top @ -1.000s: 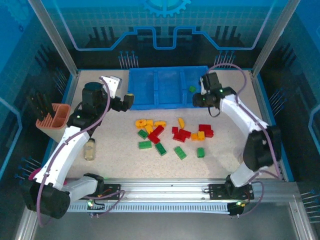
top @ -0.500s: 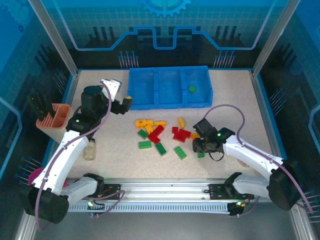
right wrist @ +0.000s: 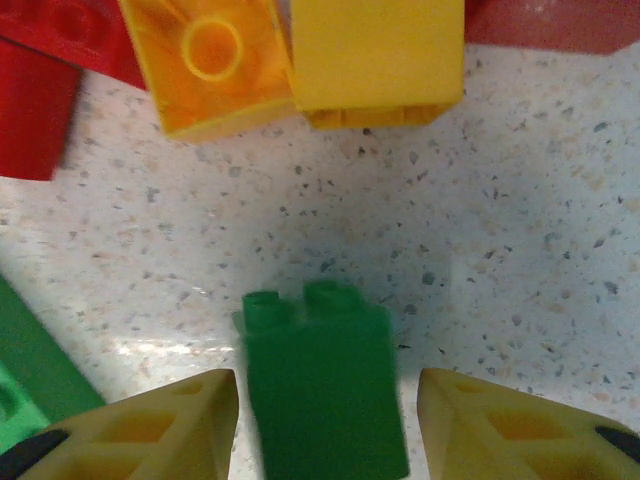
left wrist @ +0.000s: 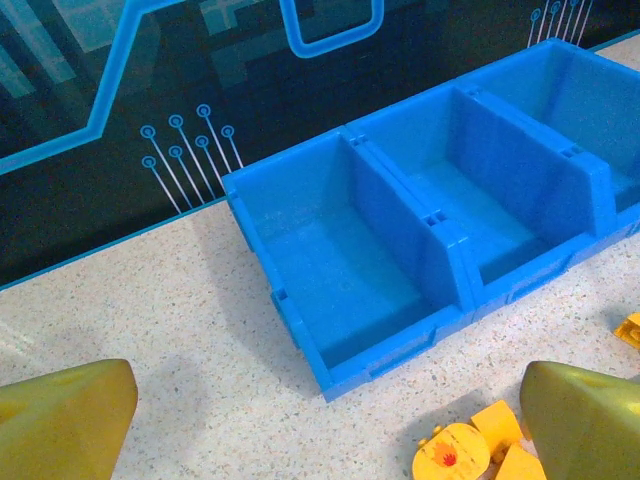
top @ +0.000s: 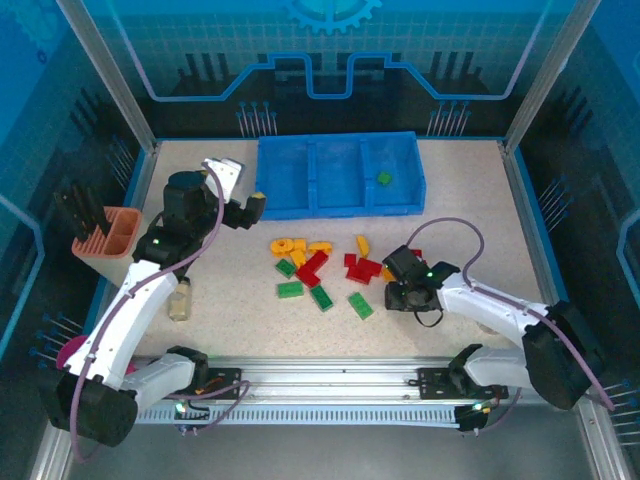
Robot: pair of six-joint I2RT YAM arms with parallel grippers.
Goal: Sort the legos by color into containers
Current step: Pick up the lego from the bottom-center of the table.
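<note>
Red, green and yellow-orange legos (top: 320, 270) lie scattered mid-table in front of the blue tray (top: 338, 205). One green brick (top: 384, 178) lies in the tray's right compartment. My right gripper (top: 402, 298) is low over the pile's right end. In the right wrist view it (right wrist: 325, 430) is open, with a green brick (right wrist: 320, 385) between its fingers and a gap on the right side. Beyond it lie a yellow brick (right wrist: 375, 55) and an orange one (right wrist: 205, 60). My left gripper (top: 252, 207) hovers open (left wrist: 320, 430) before the tray's left compartment (left wrist: 340, 260), which holds nothing, near a round yellow brick (left wrist: 450, 455).
A peach-orange slotted holder (top: 110, 235) stands at the left edge, with a magenta cup (top: 65, 350) nearer the front. A small beige cylinder (top: 180, 298) lies beside the left arm. Red bricks (right wrist: 40, 100) and another green one (right wrist: 30, 370) crowd the right gripper's left side.
The right arm has swung from the tray's right compartment down to the pile and settled around a green brick. The left arm has barely moved.
</note>
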